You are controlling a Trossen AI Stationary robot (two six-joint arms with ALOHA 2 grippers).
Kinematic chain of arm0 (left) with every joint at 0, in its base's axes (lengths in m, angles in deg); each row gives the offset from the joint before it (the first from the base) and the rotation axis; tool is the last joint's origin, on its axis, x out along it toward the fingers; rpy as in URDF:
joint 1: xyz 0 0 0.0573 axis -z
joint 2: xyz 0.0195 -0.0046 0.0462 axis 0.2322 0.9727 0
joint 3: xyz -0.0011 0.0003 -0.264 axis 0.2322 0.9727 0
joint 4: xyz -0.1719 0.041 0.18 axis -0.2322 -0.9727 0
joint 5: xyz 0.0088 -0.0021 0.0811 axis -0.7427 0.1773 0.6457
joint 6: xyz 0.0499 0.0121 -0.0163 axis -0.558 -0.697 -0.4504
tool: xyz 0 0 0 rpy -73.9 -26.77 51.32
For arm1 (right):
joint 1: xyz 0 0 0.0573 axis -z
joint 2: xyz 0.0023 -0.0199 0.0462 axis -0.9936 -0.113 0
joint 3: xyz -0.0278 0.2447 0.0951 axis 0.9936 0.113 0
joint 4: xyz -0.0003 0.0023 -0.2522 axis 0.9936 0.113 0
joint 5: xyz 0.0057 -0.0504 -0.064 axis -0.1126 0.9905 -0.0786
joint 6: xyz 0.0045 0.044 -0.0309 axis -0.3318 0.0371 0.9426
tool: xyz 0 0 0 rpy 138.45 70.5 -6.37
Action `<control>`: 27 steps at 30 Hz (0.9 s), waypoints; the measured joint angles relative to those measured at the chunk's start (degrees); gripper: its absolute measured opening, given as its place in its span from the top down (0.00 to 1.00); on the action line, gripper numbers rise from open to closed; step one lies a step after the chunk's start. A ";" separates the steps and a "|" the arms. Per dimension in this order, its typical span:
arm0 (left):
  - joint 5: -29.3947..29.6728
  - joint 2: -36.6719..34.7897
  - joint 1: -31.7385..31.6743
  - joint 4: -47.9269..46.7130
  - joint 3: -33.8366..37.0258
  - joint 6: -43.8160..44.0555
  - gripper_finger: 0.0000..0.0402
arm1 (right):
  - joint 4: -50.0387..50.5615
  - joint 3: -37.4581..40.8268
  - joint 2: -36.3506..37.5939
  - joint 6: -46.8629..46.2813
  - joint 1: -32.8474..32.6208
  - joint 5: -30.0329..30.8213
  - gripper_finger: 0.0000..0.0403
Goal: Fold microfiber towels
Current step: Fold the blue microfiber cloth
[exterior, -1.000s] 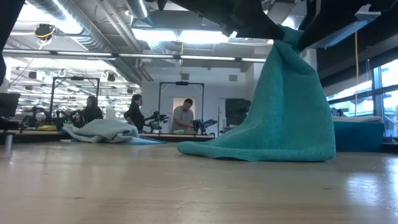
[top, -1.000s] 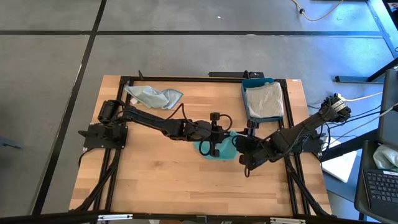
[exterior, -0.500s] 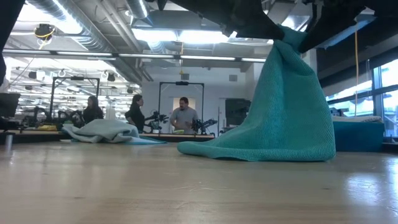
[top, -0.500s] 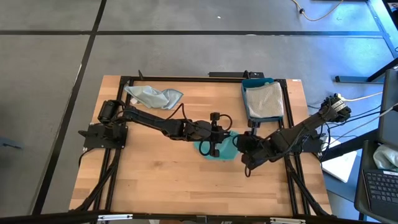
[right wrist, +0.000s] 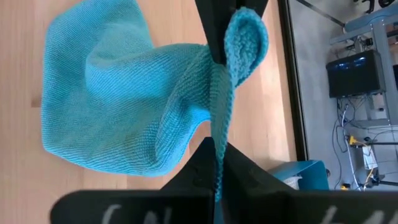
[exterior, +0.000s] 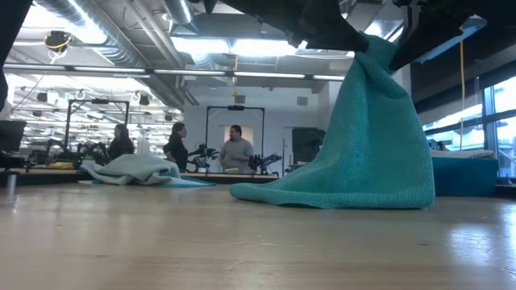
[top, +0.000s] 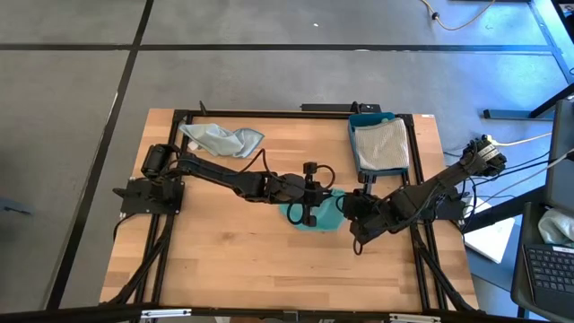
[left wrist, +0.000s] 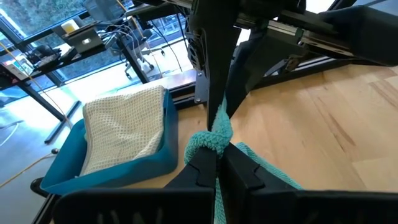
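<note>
From above, a pale wooden table [top: 224, 242] with plank grain sits in a black metal frame on a grey floor. Two dark jointed arms reach in from either side and meet just right of its centre over a teal towel [top: 316, 213], a soft crumpled patch mostly hidden beneath them. The left gripper [top: 303, 199] is at the towel's upper right part, the right gripper [top: 350, 208] at its right edge. A rumpled pale blue towel [top: 221, 139] lies near the far left edge, and a rigid blue plastic tray [top: 368, 119] at the far right holds a folded light grey towel [top: 379, 145] with a waffle texture. At table height, the teal towel [exterior: 363, 145] hangs in a tall cone, gathered to a point under the dark arms at the top, its knitted hem spreading onto the wood; the pale blue towel [exterior: 129, 168] lies in a low heap far behind, and three people [exterior: 234, 151] stand in the room beyond. The left wrist view shows the left gripper [left wrist: 219, 163] closed tight on a bunched knot of the teal towel [left wrist: 214, 140], with the tray [left wrist: 155, 155] and its grey towel [left wrist: 121, 127] behind. The right wrist view shows the right gripper [right wrist: 216, 163] pinched shut on a thin doubled edge of the teal towel [right wrist: 118, 99], whose looped pile fans out in soft folds over the wood
</note>
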 joint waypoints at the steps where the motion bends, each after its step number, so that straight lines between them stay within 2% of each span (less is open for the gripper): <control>1: 0.00 0.00 0.00 0.00 0.00 -0.04 1.00 | 0.00 0.00 0.00 0.00 0.00 0.00 0.99; 8: 1.45 -0.57 0.04 -3.47 0.07 -4.24 0.99 | -0.20 -0.06 0.00 1.43 -0.02 0.04 0.99; 12: -0.86 -4.68 -0.16 -7.28 0.11 -6.00 0.92 | -0.35 -1.32 0.02 5.46 -0.86 -3.62 0.99; 14: -6.74 -6.76 -1.04 -7.99 0.00 -5.92 0.87 | -1.81 -2.52 0.02 9.19 -1.63 -6.93 0.99; 18: -23.36 -9.51 -3.79 -10.53 0.02 -4.07 0.76 | -1.97 -5.87 0.04 10.79 -3.46 -7.42 0.99; 20: -28.56 -10.08 -4.88 -10.97 0.02 -4.17 0.72 | -1.83 -7.70 0.04 11.76 -4.38 -7.29 0.99; 23: -34.71 -10.09 -6.58 -8.41 0.04 -4.11 0.68 | -2.43 -10.38 0.04 14.98 -5.71 -6.58 0.99; 27: -47.73 -8.41 -9.11 0.48 -0.01 -0.64 0.66 | -2.23 -14.71 0.04 20.25 -6.14 -8.54 0.99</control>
